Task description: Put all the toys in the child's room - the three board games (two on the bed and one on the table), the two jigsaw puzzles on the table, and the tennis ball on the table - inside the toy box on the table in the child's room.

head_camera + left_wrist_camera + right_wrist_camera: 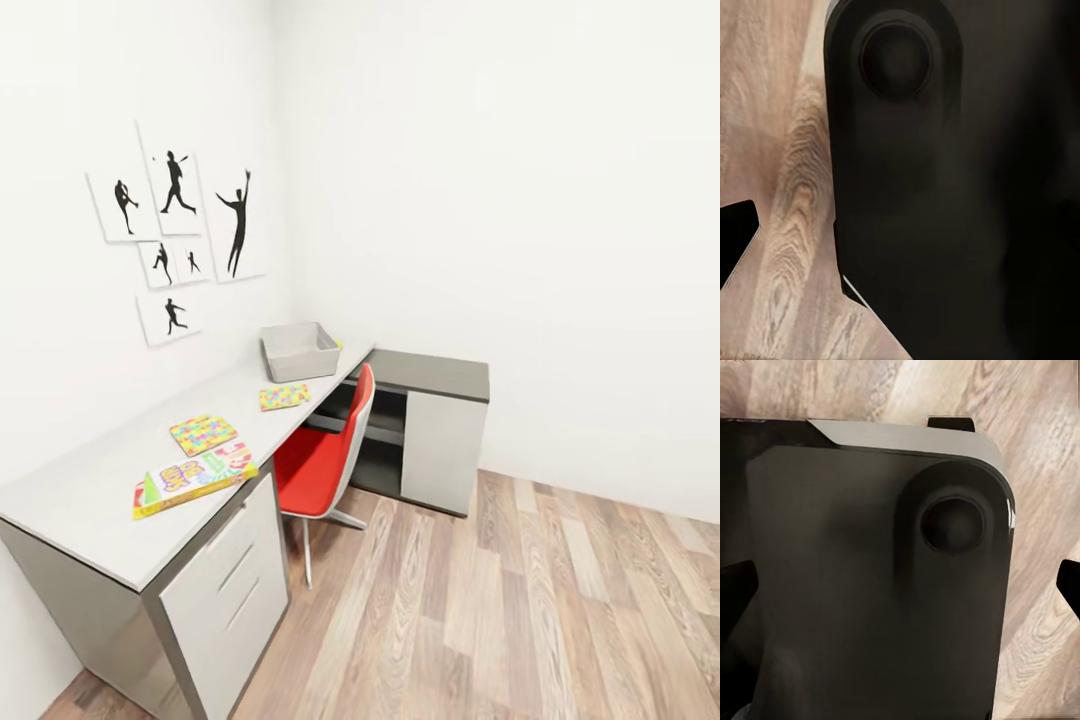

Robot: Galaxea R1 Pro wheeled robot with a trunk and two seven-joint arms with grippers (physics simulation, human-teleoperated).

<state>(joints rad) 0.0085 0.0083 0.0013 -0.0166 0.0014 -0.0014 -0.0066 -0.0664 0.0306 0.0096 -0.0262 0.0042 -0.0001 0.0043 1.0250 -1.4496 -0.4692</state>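
Nearest the head camera, a yellow-green Skip-Bo board game lies flat at the front edge of the counter, above the white drawers. Just behind it, apart from it, lies one jigsaw puzzle, a flat square of coloured pieces. Further along the same front edge lies the second jigsaw puzzle, and just beyond that stands the light-grey toy box, near the wall end of the counter where the darker corner section begins. A sliver of yellow-green peeks out beside the toy box's far side; what it is cannot be told. A red chair is tucked against the counter's front edge between the drawers and the corner section. Black baseball-player prints hang on the wall above the counter.

Both wrist views look down past dark robot housing onto the wood-plank floor. Black tips show at the edges of those views, yet whether the fingers of either arm are released or clenched cannot be told.
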